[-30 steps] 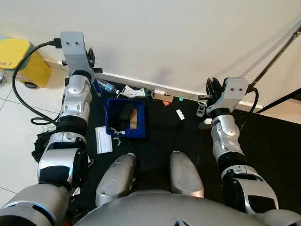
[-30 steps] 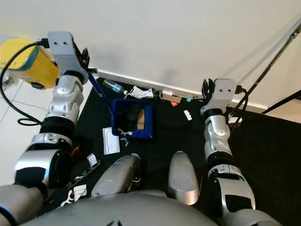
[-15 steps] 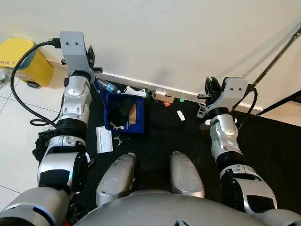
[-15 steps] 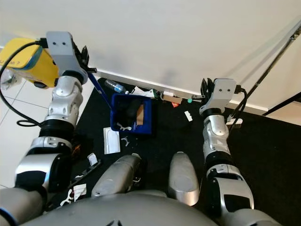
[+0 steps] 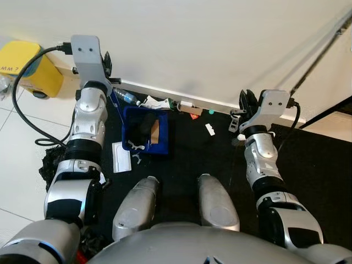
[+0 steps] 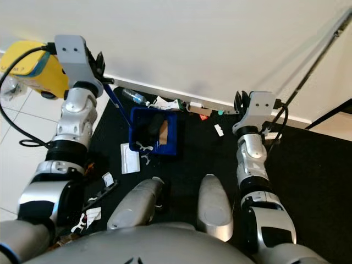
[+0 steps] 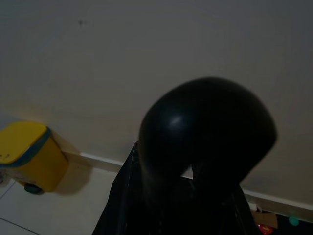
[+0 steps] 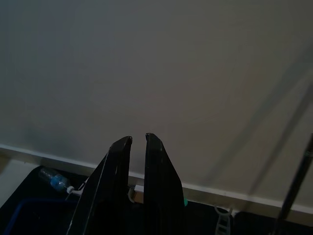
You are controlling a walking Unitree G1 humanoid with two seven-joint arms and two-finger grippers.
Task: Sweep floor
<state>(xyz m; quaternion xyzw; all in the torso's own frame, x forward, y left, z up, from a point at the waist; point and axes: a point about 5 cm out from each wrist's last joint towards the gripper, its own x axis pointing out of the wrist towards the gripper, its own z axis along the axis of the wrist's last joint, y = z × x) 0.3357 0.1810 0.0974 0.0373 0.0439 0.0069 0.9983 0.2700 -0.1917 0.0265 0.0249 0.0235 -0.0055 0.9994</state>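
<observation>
Dustpan loaded, litter left along the skirting.
Left gripper (image 5: 106, 63), raised at the wall, grips the handle of the blue dustpan (image 5: 145, 131) resting below it; a jerk could spill its scraps. Right gripper (image 8: 133, 147), fingers nearly closed and empty, is raised, with loose litter (image 5: 209, 129) below-left of it.

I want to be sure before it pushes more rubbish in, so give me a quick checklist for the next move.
1. Left pincer on the dustpan handle: ok.
2. Blue dustpan on the black mat: ok.
3. Litter in the pan: ok, brown and black scraps inside.
4. Litter outside: not ok; plastic bottle and white scrap by the baseboard.
5. Right pincer free: ok, fingers nearly closed on nothing.
</observation>
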